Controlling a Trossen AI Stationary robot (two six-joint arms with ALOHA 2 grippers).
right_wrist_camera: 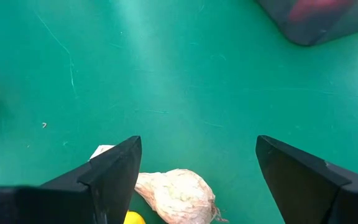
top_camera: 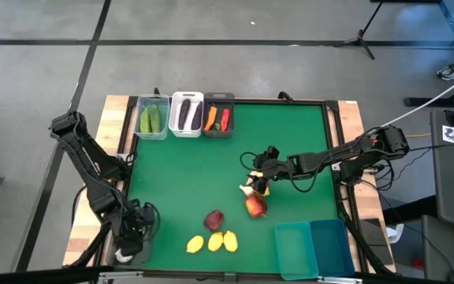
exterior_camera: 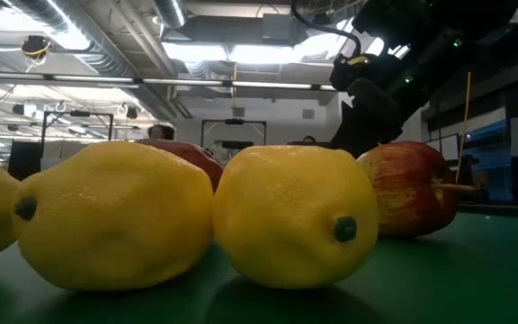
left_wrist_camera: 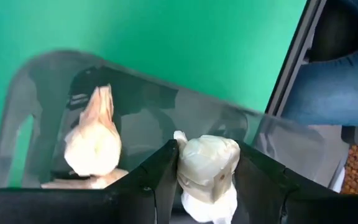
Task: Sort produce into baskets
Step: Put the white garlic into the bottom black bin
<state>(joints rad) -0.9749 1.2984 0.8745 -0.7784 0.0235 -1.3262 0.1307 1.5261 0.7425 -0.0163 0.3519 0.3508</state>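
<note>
A white papery garlic bulb [left_wrist_camera: 208, 167] is clenched in my left fingers [left_wrist_camera: 160, 180] over the dark translucent bin [left_wrist_camera: 36, 112] at the surface's near-left corner, due for release, while my right fingers [right_wrist_camera: 194, 171] gape above another bulb [right_wrist_camera: 178, 194] mid-surface.

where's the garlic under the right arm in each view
High view: the garlic bulb lies mid-table below the open right end effector.
Low view: not visible.
Left wrist view: not in it; the bulbs there are others.
Right wrist view: between the fingers, bottom centre.
Shared landmark: the green mat.
</note>
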